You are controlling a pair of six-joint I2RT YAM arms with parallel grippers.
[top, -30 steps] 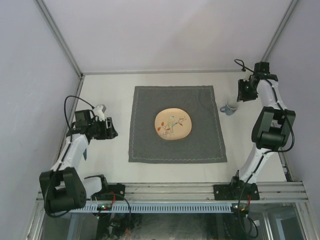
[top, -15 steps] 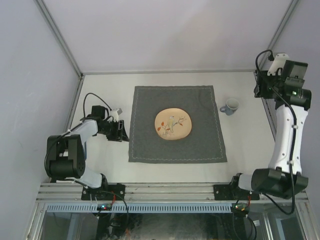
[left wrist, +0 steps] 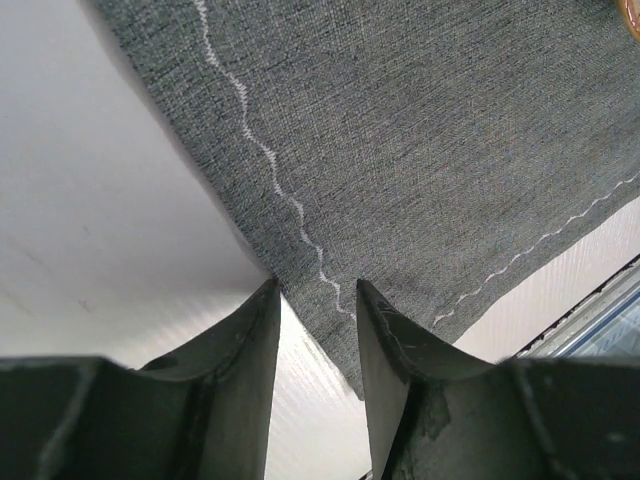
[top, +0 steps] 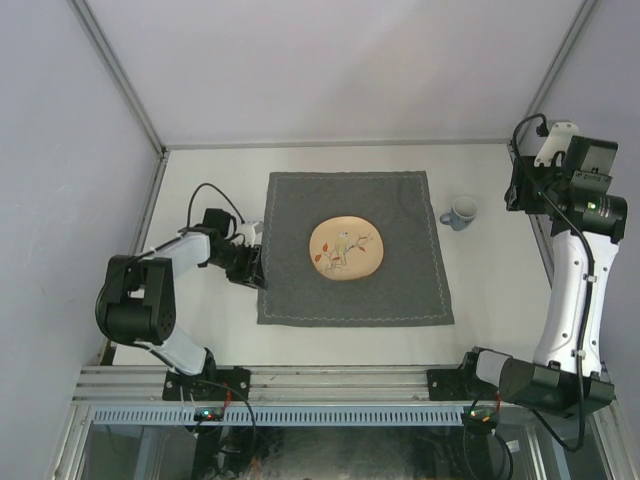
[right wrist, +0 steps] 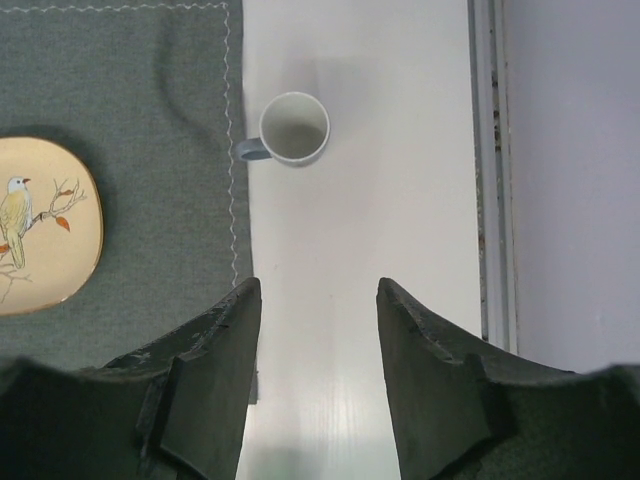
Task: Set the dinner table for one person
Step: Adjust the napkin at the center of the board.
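**A:** At the centre-left of the overhead view, what's new?

**B:** The left gripper (left wrist: 315, 290) has swung in from bare tabletop to the grey cloth's (top: 350, 292) left hem. Its jaws are narrowed but still parted, and they pinch nothing. The right gripper (right wrist: 317, 285) has lifted away, spread and empty, so the mug (top: 460, 212) stands alone at the cloth's right edge.

**A:** Meaning?

**B:** The cup looks placed, and the cloth is probably next.

**A:** And the dinner table (top: 215, 330)?

**B:** It fills mid-frame beneath everything. Its long axis seems to run left to right, with one long side facing the arms' bases.
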